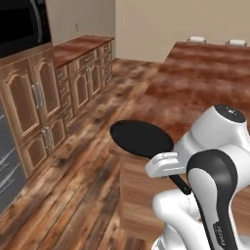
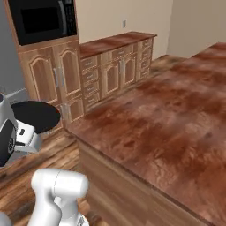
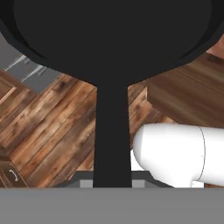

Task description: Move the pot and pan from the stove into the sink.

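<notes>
I hold the pan point(image 1: 141, 138), flat, round and black, in the air above the wooden floor, level, beside the corner of the island counter. My gripper point(image 1: 166, 163) is shut on its long thin handle point(image 3: 113, 131), close to where the handle meets the bowl. In the right base view the pan point(image 2: 35, 115) hangs at the left edge with the gripper point(image 2: 26, 134) just below it. The hand view looks along the handle into the pan's dark inside point(image 3: 109, 35). The pot, the stove and the sink are out of view.
A long wooden island counter point(image 2: 167, 119) runs ahead on the right, its near corner point(image 1: 132, 166) under the pan. Wooden cabinets point(image 1: 44, 107) line the left wall, with a black microwave point(image 2: 42, 20) above them. A grey appliance front point(image 1: 7, 166) is at far left.
</notes>
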